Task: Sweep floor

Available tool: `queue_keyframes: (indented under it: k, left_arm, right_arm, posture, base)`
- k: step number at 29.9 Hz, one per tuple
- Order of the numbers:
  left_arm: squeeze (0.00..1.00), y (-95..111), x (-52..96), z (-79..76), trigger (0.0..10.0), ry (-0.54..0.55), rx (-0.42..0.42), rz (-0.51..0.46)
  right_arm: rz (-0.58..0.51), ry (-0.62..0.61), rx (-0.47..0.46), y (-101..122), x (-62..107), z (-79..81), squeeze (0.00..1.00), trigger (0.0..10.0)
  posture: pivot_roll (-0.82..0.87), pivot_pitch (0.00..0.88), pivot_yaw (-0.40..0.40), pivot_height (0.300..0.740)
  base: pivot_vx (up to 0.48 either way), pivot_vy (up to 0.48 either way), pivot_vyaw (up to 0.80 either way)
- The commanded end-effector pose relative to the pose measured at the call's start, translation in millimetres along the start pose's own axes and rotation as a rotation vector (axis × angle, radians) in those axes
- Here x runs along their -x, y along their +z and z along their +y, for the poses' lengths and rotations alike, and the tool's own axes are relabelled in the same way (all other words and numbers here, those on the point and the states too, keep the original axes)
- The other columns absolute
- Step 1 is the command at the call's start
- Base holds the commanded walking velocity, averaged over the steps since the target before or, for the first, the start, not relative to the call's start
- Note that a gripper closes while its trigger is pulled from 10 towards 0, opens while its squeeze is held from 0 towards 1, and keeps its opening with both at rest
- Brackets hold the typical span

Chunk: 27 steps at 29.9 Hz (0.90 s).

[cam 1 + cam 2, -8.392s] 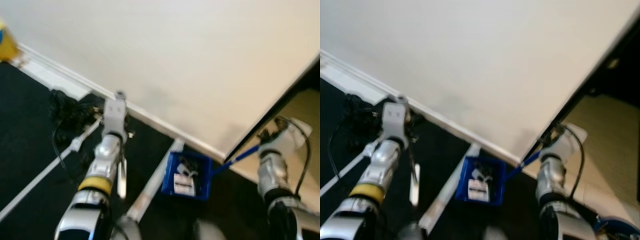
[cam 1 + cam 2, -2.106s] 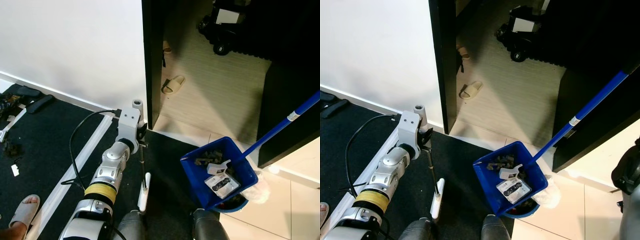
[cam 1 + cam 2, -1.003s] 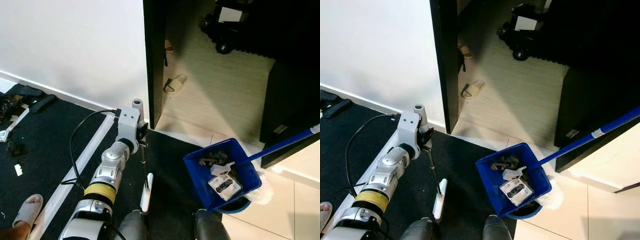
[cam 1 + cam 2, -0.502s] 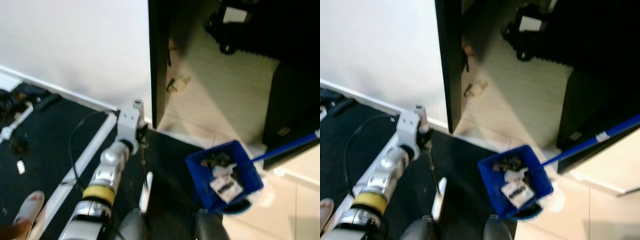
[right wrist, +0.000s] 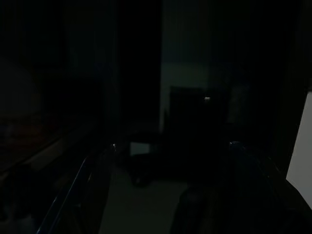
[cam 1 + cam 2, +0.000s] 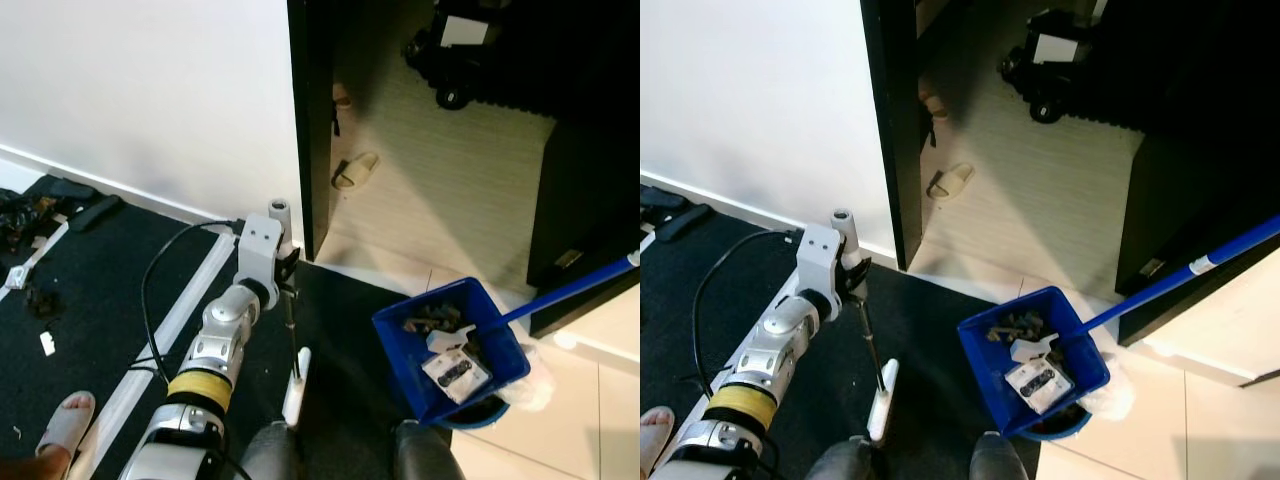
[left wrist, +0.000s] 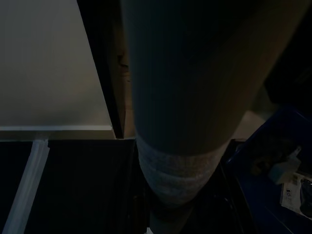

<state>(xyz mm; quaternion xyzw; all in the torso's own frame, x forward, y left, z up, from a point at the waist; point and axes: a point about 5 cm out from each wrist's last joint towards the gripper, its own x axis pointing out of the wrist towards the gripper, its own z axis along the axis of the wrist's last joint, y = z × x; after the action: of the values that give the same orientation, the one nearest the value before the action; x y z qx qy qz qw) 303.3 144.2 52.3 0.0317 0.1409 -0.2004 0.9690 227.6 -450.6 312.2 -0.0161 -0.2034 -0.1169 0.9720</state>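
— Holding anything? Where's the blue plastic dustpan (image 6: 447, 352)?

— At four o'clock, full, above a blue bin (image 6: 478, 411). Left jaws (image 6: 288, 283) clench a thin dark broom stick (image 6: 292, 335); right jaws, cannot tell.

— Risks?

— Tilting could spill litter onto the tiles. Labels unreadable.

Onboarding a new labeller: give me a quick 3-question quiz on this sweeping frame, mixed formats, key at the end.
1. True or false: the blue dustpan holds debris.
2. What does the left gripper hold? A) broom B) slipper C) cable
3. Fill in: below the dustpan, at the floor, sits a blue ____.

Key: 1 true; scraps and a small packet lie in it. 2 A; the jaws are closed on its thin handle. 3 bin, its rim peeking out with a clear liner.
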Motion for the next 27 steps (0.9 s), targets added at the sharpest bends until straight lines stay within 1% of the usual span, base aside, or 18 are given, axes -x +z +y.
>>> queue_keyframes:
  k: [1,2,3,4,5,6,9,13,14,15,16,17,21,23,27]
  left_arm:
    - [0.00,4,0.7,-2.2,10.0,-0.009,-0.001,-0.023]
    - [0.00,4,1.3,-2.2,10.0,-0.009,0.000,-0.022]
    - [0.00,4,1.3,-2.2,10.0,-0.009,0.000,-0.022]
    - [0.00,3,2.2,-1.7,10.0,-0.008,-0.001,-0.020]
    - [0.00,3,2.2,-1.7,10.0,-0.008,-0.001,-0.020]
    - [0.00,3,2.6,-1.2,10.0,-0.007,0.000,-0.019]
    - [0.00,3,2.8,-0.8,10.0,-0.006,-0.003,-0.019]
    - [0.00,3,3.1,0.2,10.0,-0.002,-0.005,-0.019]
    - [0.00,3,3.1,0.4,10.0,-0.001,-0.005,-0.020]
    - [0.00,3,3.1,0.4,10.0,-0.001,-0.005,-0.020]
    - [0.00,3,3.6,1.0,10.0,0.001,-0.006,-0.019]
    - [0.00,2,4.2,1.5,10.0,0.003,-0.006,-0.019]
    - [0.00,2,4.7,1.7,10.0,0.005,-0.006,-0.018]
    - [0.00,2,5.8,3.5,10.0,0.009,-0.014,-0.017]
    - [0.00,2,7.0,5.5,10.0,0.012,-0.018,-0.019]
  right_arm:
    - [-0.046,-0.005,0.007,6,1.9,-0.1,1.00,10.0]
    - [-0.037,-0.004,-0.007,0,5.4,-1.3,1.00,10.0]
    - [-0.037,-0.004,-0.007,0,5.4,-1.3,1.00,10.0]
    - [-0.004,0.002,-0.030,-12,10.8,-2.8,1.00,10.0]
    - [-0.004,0.002,-0.030,-12,10.8,-2.8,1.00,10.0]
    - [0.018,0.002,-0.035,-19,12.4,-2.8,1.00,10.0]
    - [0.034,-0.022,-0.019,-25,13.0,-4.4,1.00,10.0]
    - [0.048,-0.141,0.052,-36,15.9,-10.3,1.00,10.0]
    - [0.048,-0.157,0.057,-38,16.8,-11.6,0.89,10.0]
    - [0.048,-0.157,0.057,-38,16.8,-11.6,0.89,10.0]
    - [0.046,-0.191,0.057,-44,18.6,-13.7,0.00,10.0]
    - [0.042,-0.209,0.040,-49,19.5,-13.8,0.00,10.0]
    - [0.041,-0.217,0.019,-54,20.3,-13.4,0.00,10.0]
    - [0.077,-0.201,-0.060,-72,19.2,-7.7,0.00,10.0]
    - [0.098,-0.193,-0.111,-83,17.2,-3.1,0.00,10.0]
  posture:
    - [-0.01,0.061,-0.018,0.740]
    - [0.00,0.062,-0.020,0.740]
    - [0.00,0.062,-0.020,0.740]
    - [0.00,0.062,-0.020,0.740]
    - [0.00,0.062,-0.020,0.740]
    - [0.00,0.062,-0.020,0.740]
    - [0.00,0.062,-0.020,0.740]
    - [0.01,0.061,-0.025,0.740]
    - [0.01,0.061,-0.025,0.740]
    - [0.01,0.061,-0.025,0.740]
    - [0.01,0.060,-0.027,0.740]
    - [0.01,0.060,-0.026,0.740]
    - [0.01,0.059,-0.026,0.740]
    - [0.02,0.062,-0.021,0.740]
    - [0.03,0.066,-0.019,0.740]
  base:
    - [0.000,0.000,0.00]
    - [0.000,0.000,0.00]
    - [0.000,0.000,0.00]
    - [0.000,0.000,0.00]
    - [0.000,0.000,0.00]
    - [0.000,0.000,0.00]
    - [0.000,0.000,0.00]
    - [0.000,0.000,0.00]
    - [0.000,0.000,0.00]
    - [0.000,0.000,0.00]
    - [0.000,0.000,0.00]
    - [0.000,0.000,0.00]
    - [0.000,0.000,0.00]
    - [0.000,0.000,0.00]
    - [0.000,0.000,0.00]
